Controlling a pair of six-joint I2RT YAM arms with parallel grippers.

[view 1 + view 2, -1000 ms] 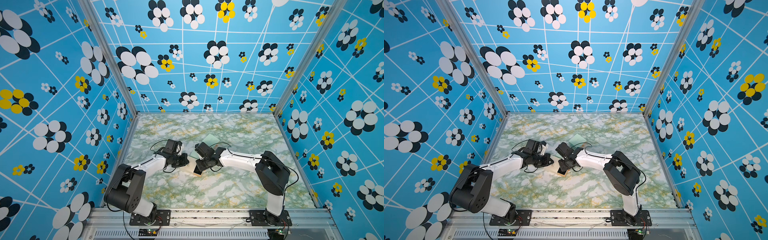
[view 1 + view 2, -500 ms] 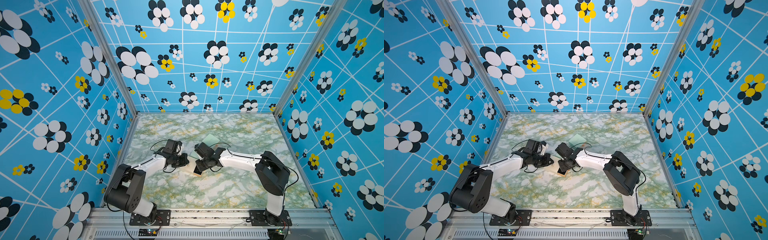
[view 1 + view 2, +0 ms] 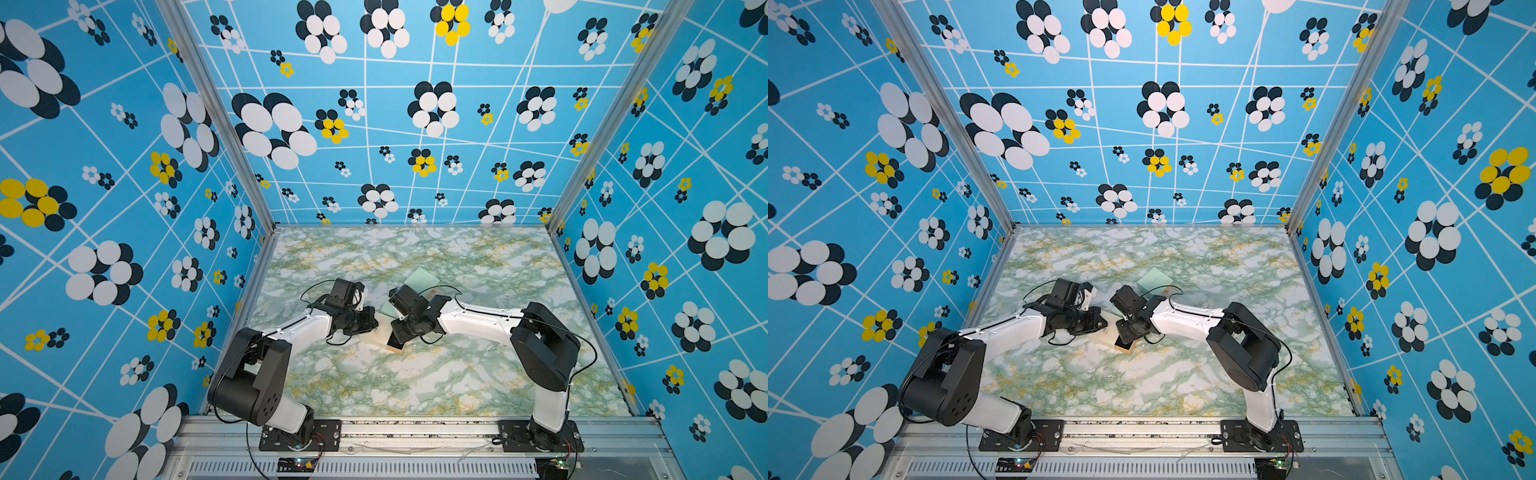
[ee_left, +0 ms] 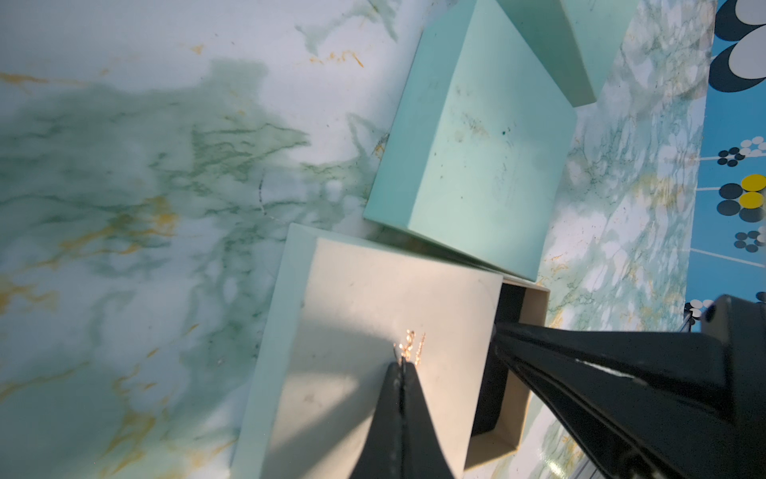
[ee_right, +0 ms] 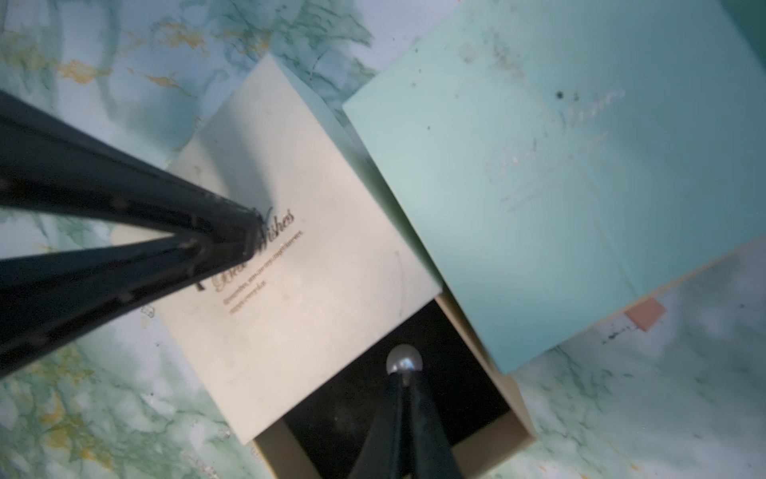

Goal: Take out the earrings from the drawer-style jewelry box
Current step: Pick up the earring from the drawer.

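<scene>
Right wrist view gives you detail the top views hide: right gripper (image 5: 404, 379) clamped on pearl earring (image 5: 404, 360) over open drawer (image 5: 460, 356), w/ left gripper (image 5: 253, 232) clenched, tips on box sleeve (image 5: 311, 290).

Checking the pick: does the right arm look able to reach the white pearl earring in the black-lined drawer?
Likely yes: the black-lined drawer stands open past the cream sleeve, nothing covers the white pearl earring, and the right hand is shut on it.
</scene>
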